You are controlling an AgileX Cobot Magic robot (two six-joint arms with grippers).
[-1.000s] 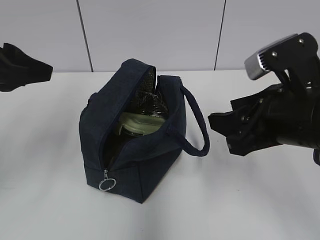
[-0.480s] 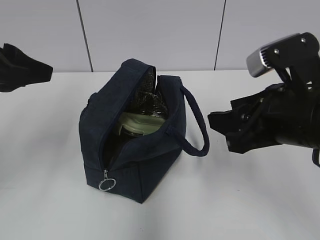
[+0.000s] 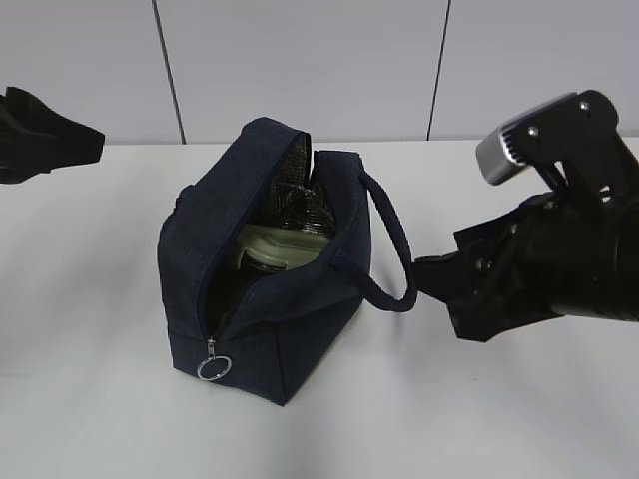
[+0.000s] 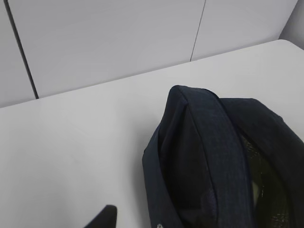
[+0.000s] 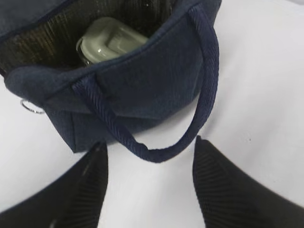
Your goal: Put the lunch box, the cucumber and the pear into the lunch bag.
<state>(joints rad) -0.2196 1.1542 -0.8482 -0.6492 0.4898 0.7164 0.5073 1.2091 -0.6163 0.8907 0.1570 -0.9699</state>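
Lunch bag (image 3: 265,269): upright on white table (image 3: 519,419), top unzipped.
Lunch box (image 3: 280,244): inside bag, sage lid showing.
Right gripper (image 5: 149,178): fingers spread, straddling the handle loop (image 5: 156,154).
Left gripper (image 3: 45,135): far left; fingers half open.

My pincer (image 5: 149,164) is open, its two fingers (image 5: 90,190) on both sides of the handle (image 5: 156,152) of the lunch bag (image 5: 142,80); the lunch box (image 5: 111,40) lies inside.

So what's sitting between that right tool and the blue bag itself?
Only the bag's loop handle, hanging off the lunch bag just ahead of the open right tool; otherwise bare white table. The right wrist view shows it best.
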